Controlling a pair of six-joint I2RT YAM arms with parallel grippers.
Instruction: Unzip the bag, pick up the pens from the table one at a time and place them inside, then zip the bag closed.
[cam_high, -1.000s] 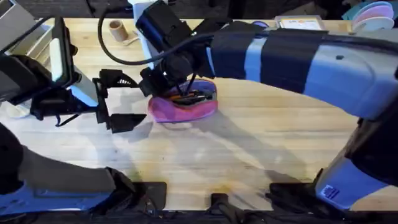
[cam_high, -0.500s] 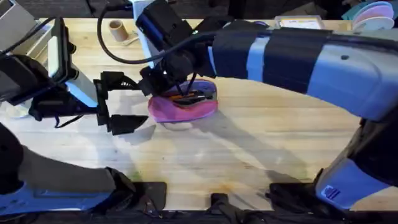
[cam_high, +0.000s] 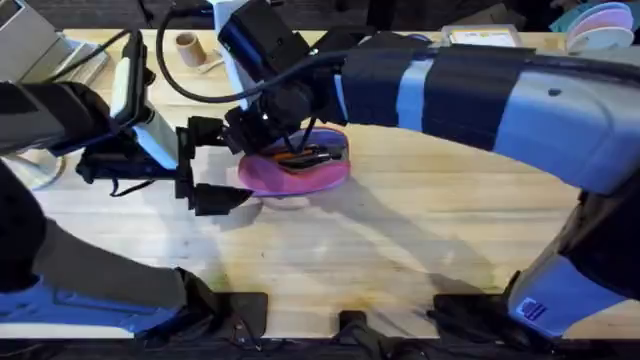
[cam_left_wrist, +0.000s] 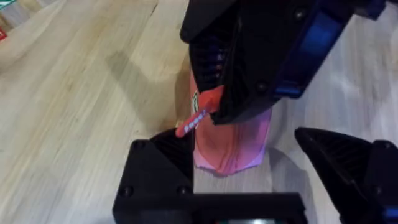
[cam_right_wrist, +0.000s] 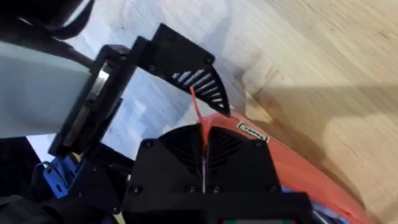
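The pink bag (cam_high: 300, 175) lies mid-table, its top gaping, with an orange pen (cam_high: 300, 155) and dark items showing in the opening. My right gripper (cam_high: 250, 140) reaches across from the right to the bag's left end. It is shut on a thin red-orange zipper pull tab (cam_left_wrist: 198, 116), which also shows pinched between its fingers in the right wrist view (cam_right_wrist: 203, 134). My left gripper (cam_high: 212, 165) is open just left of the bag. Its fingers (cam_left_wrist: 161, 168) straddle the pink end (cam_left_wrist: 233, 146) without touching it.
The wooden table (cam_high: 400, 260) has free room in front of the bag. A small tan roll (cam_high: 187, 47) sits at the back left. A flat box (cam_high: 482, 38) and stacked plates (cam_high: 600, 20) stand at the back right.
My left arm has moved right, bringing its open fingers close to the bag's left end. The right gripper and the bag have stayed put.
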